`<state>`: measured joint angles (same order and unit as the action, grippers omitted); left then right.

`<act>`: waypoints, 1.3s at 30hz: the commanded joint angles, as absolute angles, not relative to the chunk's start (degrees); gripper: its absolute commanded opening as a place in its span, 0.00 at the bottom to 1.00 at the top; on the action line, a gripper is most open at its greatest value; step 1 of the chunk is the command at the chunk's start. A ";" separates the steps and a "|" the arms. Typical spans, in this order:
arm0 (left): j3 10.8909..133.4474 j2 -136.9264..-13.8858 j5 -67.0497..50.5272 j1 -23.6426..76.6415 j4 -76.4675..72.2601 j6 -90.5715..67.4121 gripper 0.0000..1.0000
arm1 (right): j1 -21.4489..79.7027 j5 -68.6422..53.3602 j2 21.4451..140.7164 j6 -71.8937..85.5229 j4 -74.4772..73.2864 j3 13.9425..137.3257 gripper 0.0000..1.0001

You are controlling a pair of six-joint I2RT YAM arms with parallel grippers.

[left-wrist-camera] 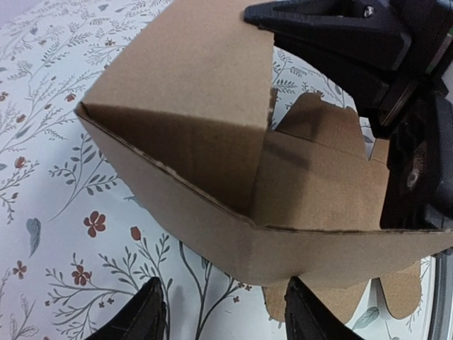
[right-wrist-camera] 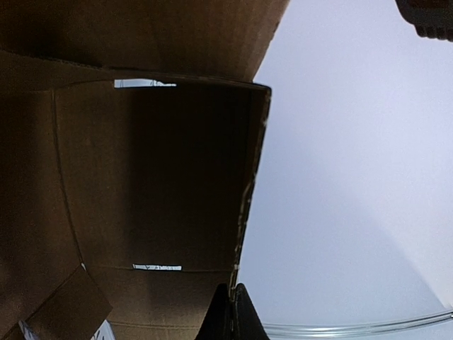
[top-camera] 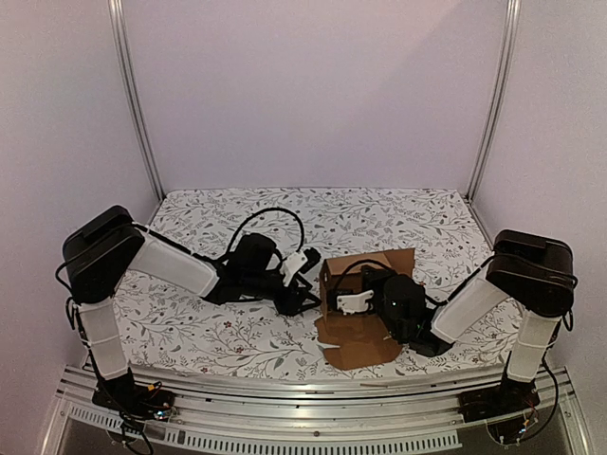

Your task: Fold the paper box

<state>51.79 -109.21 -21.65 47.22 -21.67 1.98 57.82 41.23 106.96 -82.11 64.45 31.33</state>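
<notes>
The paper box is plain brown cardboard, partly folded, with upright walls and flat flaps lying on the floral table in front of it. My right gripper is shut on the edge of one box wall, seen edge-on between its fingertips in the right wrist view. My left gripper is open just left of the box. Its fingertips hover over the table below the box's near corner, touching nothing. The right arm's black gripper body shows at the box's right side.
The table has a white cloth with a floral print. Metal posts stand at the back corners, with pale walls behind. A metal rail runs along the near edge.
</notes>
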 commanded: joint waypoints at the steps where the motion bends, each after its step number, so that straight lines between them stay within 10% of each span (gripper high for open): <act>1: 51.63 -106.90 -21.86 48.89 -22.71 3.24 0.58 | 58.38 40.08 104.98 -81.44 60.56 29.62 0.00; 39: 61.14 -113.95 -18.02 51.15 -20.11 1.60 0.60 | 58.49 39.77 92.06 -65.98 29.53 36.31 0.00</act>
